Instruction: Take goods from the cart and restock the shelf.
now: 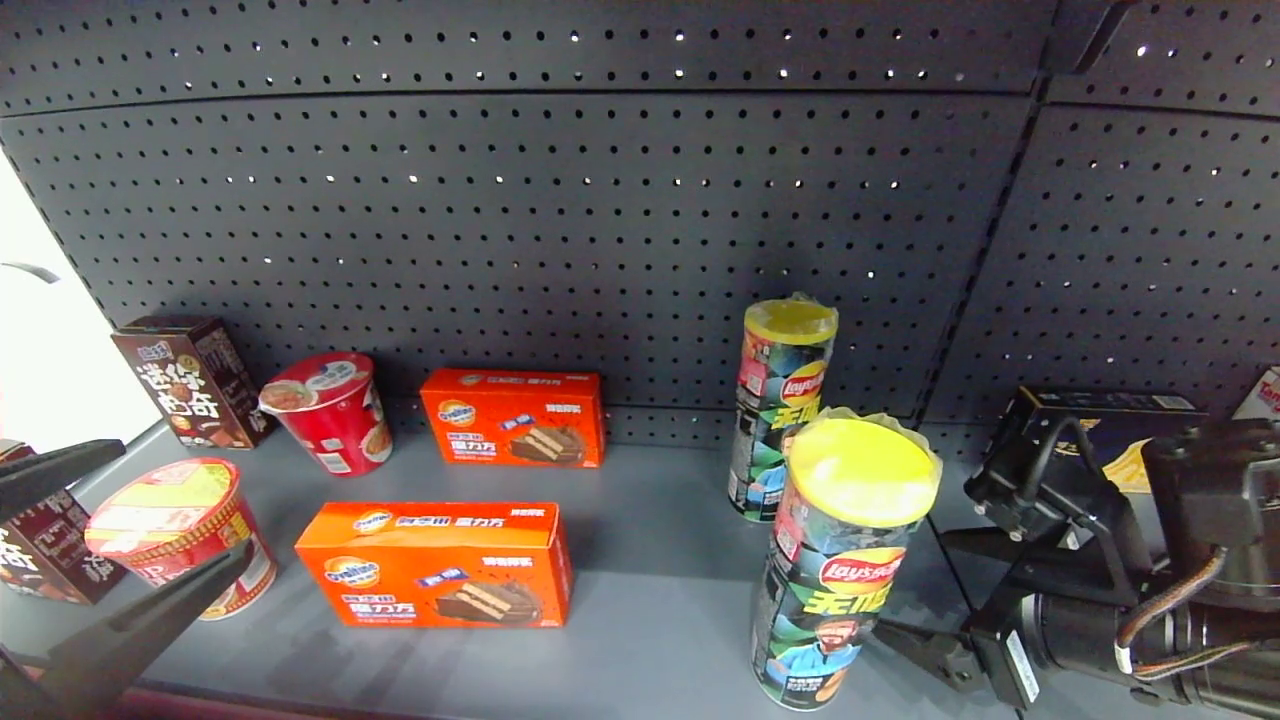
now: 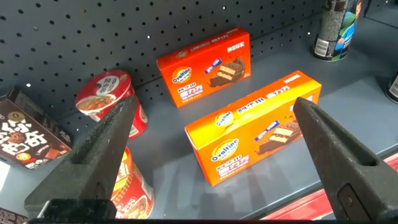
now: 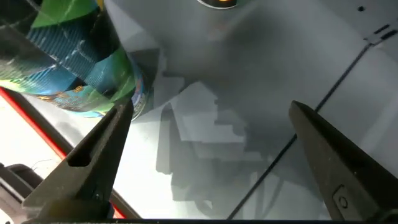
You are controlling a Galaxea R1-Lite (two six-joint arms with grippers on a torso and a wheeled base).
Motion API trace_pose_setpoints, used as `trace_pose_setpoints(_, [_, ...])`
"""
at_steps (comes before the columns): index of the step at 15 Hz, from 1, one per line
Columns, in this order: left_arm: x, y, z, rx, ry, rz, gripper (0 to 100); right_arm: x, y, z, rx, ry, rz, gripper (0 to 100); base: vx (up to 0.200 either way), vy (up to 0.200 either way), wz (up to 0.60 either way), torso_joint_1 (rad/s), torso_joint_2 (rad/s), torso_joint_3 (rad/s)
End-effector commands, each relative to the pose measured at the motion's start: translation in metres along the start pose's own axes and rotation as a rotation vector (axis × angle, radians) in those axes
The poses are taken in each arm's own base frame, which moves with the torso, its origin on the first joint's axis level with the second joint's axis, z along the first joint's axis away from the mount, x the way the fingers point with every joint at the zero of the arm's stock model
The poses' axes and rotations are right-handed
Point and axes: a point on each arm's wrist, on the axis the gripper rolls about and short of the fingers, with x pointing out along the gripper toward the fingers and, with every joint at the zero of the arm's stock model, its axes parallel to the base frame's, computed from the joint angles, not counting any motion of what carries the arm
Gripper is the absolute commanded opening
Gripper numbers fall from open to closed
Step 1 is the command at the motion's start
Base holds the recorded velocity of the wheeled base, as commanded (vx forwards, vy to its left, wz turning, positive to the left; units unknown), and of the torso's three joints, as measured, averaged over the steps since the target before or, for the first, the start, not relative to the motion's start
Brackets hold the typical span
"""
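Observation:
On the grey shelf point(image 1: 660, 590) stand two chips cans with yellow lids, one at the front point(image 1: 845, 580) and one behind it point(image 1: 785, 400). Two orange wafer boxes lie to their left, one in front point(image 1: 440, 565) point(image 2: 255, 127) and one at the back point(image 1: 515, 415) point(image 2: 205, 62). My right gripper point(image 1: 912, 585) point(image 3: 210, 111) is open just right of the front can point(image 3: 74, 62), level with its lower half, holding nothing. My left gripper point(image 1: 178, 502) point(image 2: 214, 102) hangs open at the shelf's front left, over a noodle cup point(image 1: 180, 530), facing the orange boxes.
A red noodle cup point(image 1: 330, 410) point(image 2: 106, 93) and a brown box point(image 1: 195, 380) point(image 2: 28, 134) stand at the back left; another brown box point(image 1: 45, 550) is at the far left. A black box point(image 1: 1100, 420) sits at the back right. A perforated panel point(image 1: 600, 230) closes the back.

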Motion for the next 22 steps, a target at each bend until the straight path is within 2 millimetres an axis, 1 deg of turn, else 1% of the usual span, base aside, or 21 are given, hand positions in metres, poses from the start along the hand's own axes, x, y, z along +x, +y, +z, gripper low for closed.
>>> trace_pose_setpoints(1, [0.0005,0.0,-0.0006,-0.001,0.003,-0.001,100,0.0005,0.0016,-0.0001,-0.005,0.0,0.008,100,0.0,0.0,0.0,0.0,0.0,0.0])
trace_pose_setpoints(6, [0.0005,0.0,-0.0007,-0.002,0.004,-0.002,100,0.001,0.007,0.0008,-0.018,-0.002,0.03,100,0.0,0.0,0.0,0.0,0.0,0.0])
trace_pose_setpoints(10, [-0.0001,-0.0023,-0.0088,-0.013,0.025,-0.008,100,0.0013,0.0076,0.0007,-0.02,-0.001,0.033,100,0.0,0.0,0.0,0.0,0.0,0.0])
trace_pose_setpoints(22, [-0.0004,-0.0028,-0.0101,-0.016,0.029,-0.009,100,0.0081,0.0103,0.0025,-0.026,0.011,0.049,100,0.0,0.0,0.0,0.0,0.0,0.0])
